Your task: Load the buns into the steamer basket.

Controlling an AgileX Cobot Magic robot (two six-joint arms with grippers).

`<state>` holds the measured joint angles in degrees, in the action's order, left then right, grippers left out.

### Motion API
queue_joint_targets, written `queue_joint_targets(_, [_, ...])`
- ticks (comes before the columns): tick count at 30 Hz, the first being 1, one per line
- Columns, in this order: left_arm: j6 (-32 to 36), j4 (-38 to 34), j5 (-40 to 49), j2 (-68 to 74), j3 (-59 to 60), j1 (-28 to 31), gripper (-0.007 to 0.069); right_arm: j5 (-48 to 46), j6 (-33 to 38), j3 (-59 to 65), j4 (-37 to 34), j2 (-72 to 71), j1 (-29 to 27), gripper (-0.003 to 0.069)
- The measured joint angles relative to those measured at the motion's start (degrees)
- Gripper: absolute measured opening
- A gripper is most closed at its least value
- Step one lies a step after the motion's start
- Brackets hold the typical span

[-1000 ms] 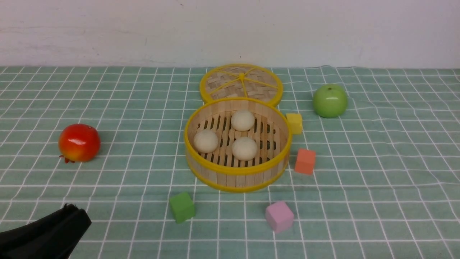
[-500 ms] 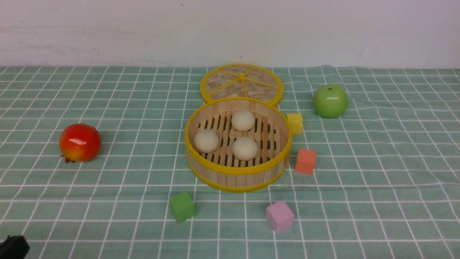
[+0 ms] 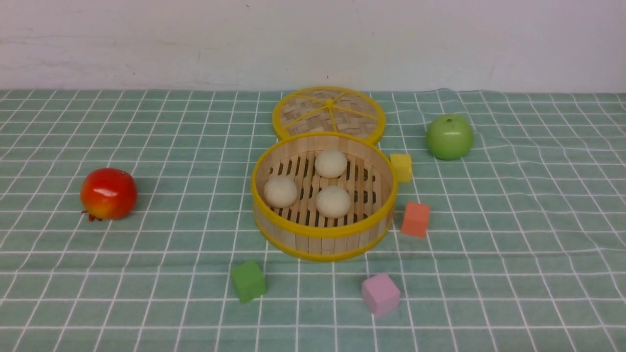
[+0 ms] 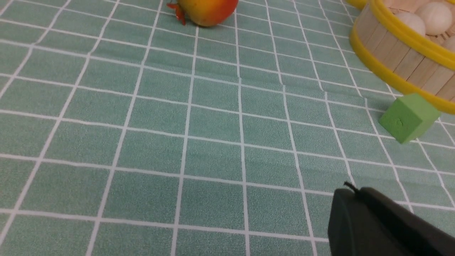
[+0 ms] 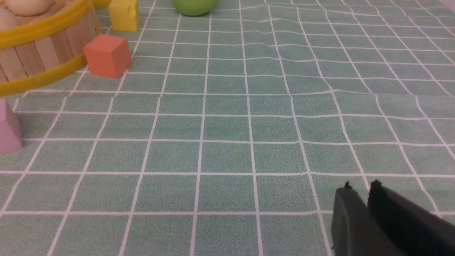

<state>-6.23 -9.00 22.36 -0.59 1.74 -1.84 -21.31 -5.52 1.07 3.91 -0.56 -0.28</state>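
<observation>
Buns: all three sit inside the steamer basket (image 3: 323,195), at its 9 (image 3: 280,191), 12 (image 3: 331,163) and 5 o'clock (image 3: 333,201). Nearest me, the left claw (image 4: 350,193) and right claw (image 5: 359,192) hang over bare worktop (image 3: 146,293) holding nothing, their jaws pressed together. Next come the green cube (image 3: 248,281) and pink cube (image 3: 380,294), then the basket, with the woven lid (image 3: 328,113) beyond at 12 o'clock.
</observation>
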Motion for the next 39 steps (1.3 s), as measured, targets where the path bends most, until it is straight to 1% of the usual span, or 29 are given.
queue_joint_targets(39, [-0.1, 0.0, 0.0, 0.0, 0.0, 0.0, -0.0013, -0.1, 0.0, 0.0, 0.0, 0.0, 0.0, 0.0122])
